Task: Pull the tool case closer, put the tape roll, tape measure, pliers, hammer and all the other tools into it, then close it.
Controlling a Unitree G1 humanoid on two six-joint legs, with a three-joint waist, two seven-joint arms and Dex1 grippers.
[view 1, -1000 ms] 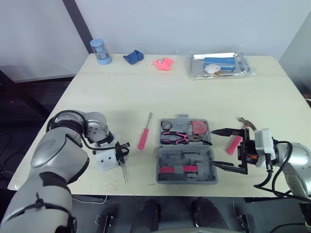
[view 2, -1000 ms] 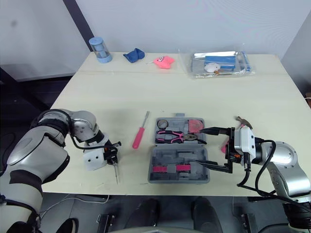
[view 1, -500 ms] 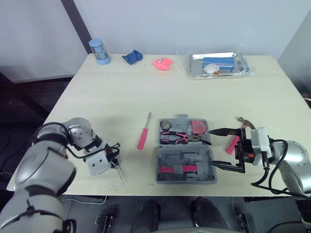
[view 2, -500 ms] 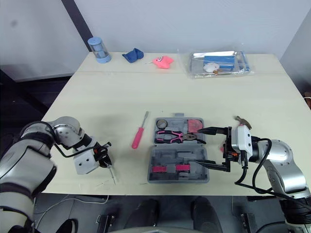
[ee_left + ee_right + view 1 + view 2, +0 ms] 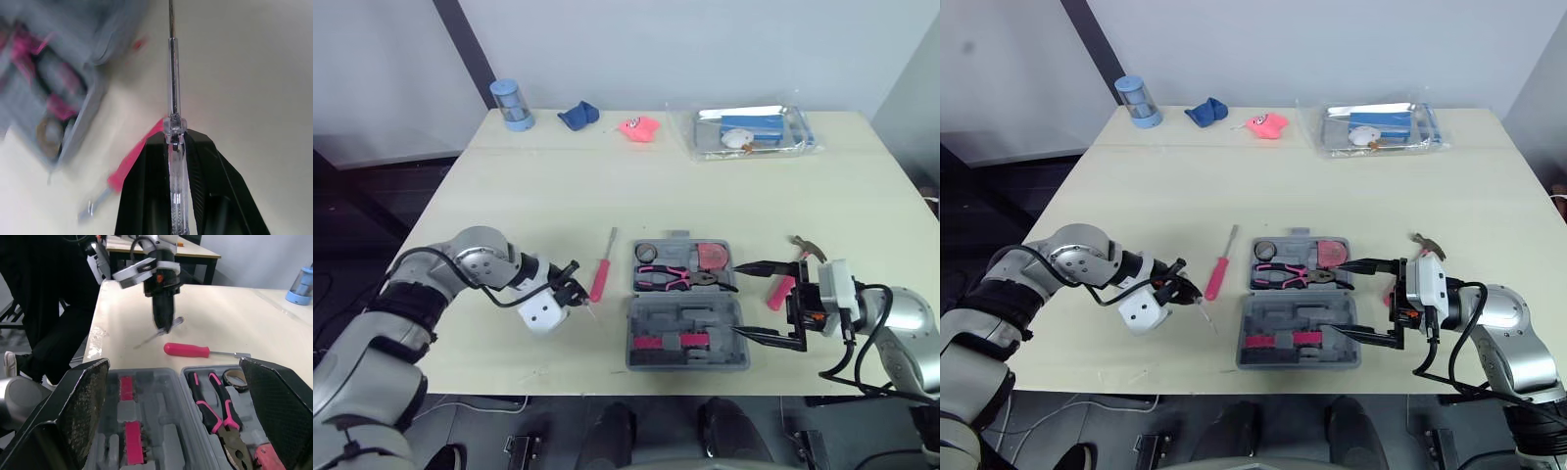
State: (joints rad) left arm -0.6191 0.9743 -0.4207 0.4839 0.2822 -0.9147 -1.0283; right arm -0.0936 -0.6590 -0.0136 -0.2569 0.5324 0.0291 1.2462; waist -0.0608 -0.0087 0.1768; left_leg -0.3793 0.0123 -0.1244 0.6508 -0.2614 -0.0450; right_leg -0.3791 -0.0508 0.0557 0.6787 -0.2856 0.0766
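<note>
The grey tool case [image 5: 688, 333] lies open near the table's front edge. In it are the pink-handled pliers [image 5: 674, 278], the tape roll [image 5: 648, 252] and the pink tape measure [image 5: 712, 257]. A pink screwdriver [image 5: 603, 269] lies on the table just left of the case. My left gripper [image 5: 576, 292] hovers beside that screwdriver, shut on a thin clear-handled screwdriver [image 5: 173, 147]. My right gripper [image 5: 740, 299] stands wide open at the case's right edge. The pink-handled hammer [image 5: 791, 275] lies on the table behind it.
Along the far edge stand a blue cup [image 5: 512, 104], a blue cloth [image 5: 578, 116], a pink object [image 5: 641, 127] and a clear plastic bag [image 5: 749, 130] with items. Bare tabletop [image 5: 607, 186] stretches between them and the case.
My left gripper has carried the clear screwdriver from the front left edge rightward and inward, up beside the pink screwdriver. The right gripper and the case have stayed put.
</note>
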